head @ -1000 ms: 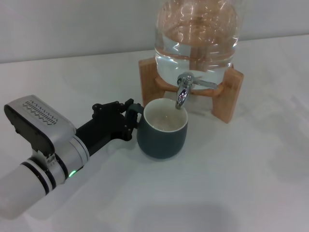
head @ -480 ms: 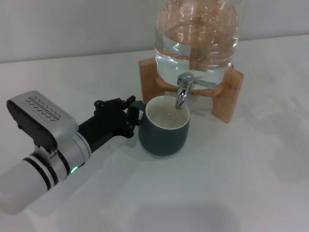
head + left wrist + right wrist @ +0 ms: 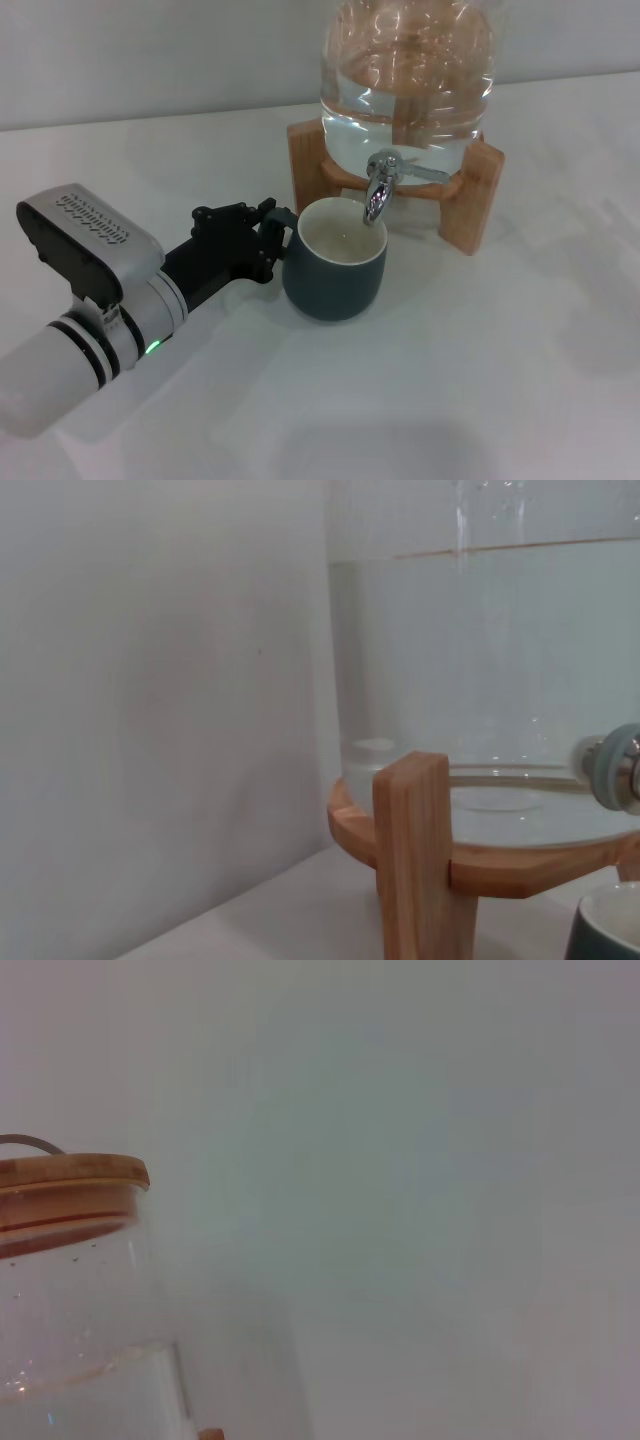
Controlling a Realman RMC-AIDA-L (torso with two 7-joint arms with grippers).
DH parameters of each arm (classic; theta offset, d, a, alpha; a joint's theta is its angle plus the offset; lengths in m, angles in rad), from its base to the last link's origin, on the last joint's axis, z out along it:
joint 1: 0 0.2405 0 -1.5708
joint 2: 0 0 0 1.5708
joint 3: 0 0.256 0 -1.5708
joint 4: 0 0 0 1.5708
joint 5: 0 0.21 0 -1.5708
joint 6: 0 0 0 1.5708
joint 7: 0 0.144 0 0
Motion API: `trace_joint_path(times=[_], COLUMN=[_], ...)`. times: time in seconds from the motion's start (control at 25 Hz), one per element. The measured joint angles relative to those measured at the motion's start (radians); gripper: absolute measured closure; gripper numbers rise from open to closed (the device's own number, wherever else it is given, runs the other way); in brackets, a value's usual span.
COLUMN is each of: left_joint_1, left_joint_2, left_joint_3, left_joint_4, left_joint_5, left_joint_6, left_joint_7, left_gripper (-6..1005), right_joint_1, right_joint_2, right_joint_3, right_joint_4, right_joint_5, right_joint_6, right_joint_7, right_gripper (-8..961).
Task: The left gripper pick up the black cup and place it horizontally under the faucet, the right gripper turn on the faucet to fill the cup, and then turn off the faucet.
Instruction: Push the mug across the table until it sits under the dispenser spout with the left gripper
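The black cup [image 3: 335, 268] stands upright on the white table, cream inside showing, its mouth directly below the spout of the chrome faucet [image 3: 379, 190]. My left gripper [image 3: 277, 233] reaches in from the left and is shut on the cup's loop handle. In the left wrist view a sliver of the cup's rim [image 3: 612, 920] and the faucet's base [image 3: 618, 768] show at the edge. No water stream is visible. The right gripper is out of view in every frame.
The big glass jar [image 3: 410, 80] holds water and sits on a wooden stand [image 3: 472, 195] right behind the cup. Its wooden lid [image 3: 70, 1175] appears in the right wrist view against a plain wall. White tabletop [image 3: 500, 350] spreads in front and to the right.
The left arm has crept slightly forward and up the picture. The cup in its grip has shifted a little toward the jar and to the left under the spout.
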Motion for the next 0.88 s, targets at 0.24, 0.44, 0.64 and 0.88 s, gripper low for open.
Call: trace_joint_path(times=[0.24, 0.44, 0.64, 0.88], left_joint_1=[-0.017, -0.030, -0.032, -0.033], left_joint_2=[0.000, -0.001, -0.003, -0.002], left_joint_3=[0.001, 0.002, 0.031, 0.044], left_joint_4=[0.004, 0.006, -0.004, -0.008], left_joint_5=[0.000, 0.002, 0.006, 0.008], left_joint_6=[0.030, 0.038, 0.037, 0.031], left_joint_7=[0.000, 0.000, 0.000, -0.002], left_gripper=[856, 842, 827, 810], right_joint_1=[0.002, 0.006, 0.006, 0.008], right_joint_2=[0.000, 0.000, 0.000, 0.000], right_joint_3=[0.000, 0.000, 0.005, 0.008], right_joint_4=[0.001, 0.001, 0.001, 0.001], right_joint_5=[0.000, 0.000, 0.000, 0.000], right_joint_6=[0.001, 0.002, 0.001, 0.001], right_joint_7=[0.000, 0.000, 0.000, 0.000], right_gripper=[105, 105, 105, 105])
